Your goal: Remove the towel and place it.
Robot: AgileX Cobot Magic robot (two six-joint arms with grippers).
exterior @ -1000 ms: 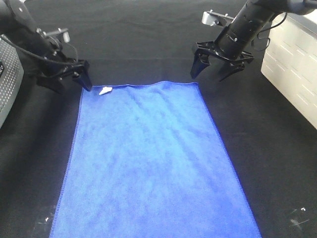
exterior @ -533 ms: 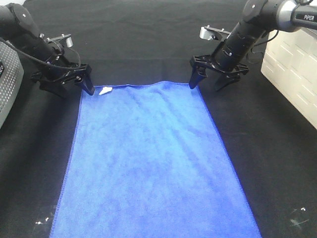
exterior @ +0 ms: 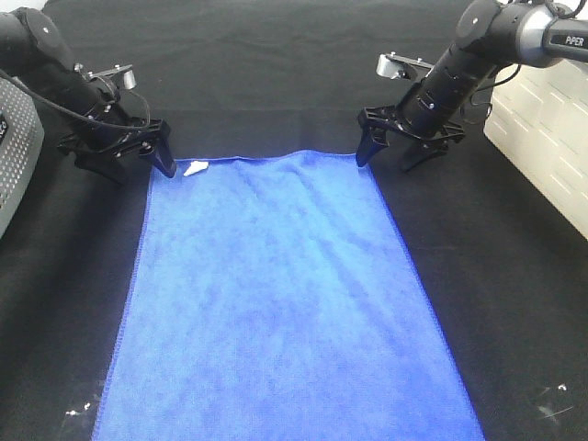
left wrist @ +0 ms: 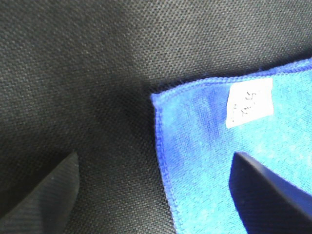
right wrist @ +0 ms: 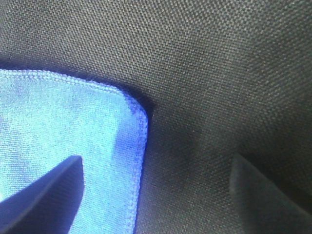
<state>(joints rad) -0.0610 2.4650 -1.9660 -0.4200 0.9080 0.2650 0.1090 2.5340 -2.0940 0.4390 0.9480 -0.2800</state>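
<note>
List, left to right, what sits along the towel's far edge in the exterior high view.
Grey perforated box → left gripper → white tag → right gripper → white ridged panel.

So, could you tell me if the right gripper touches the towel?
Cannot tell: the right wrist view shows the right gripper straddling a corner of the towel, contact or gap unclear.
</note>
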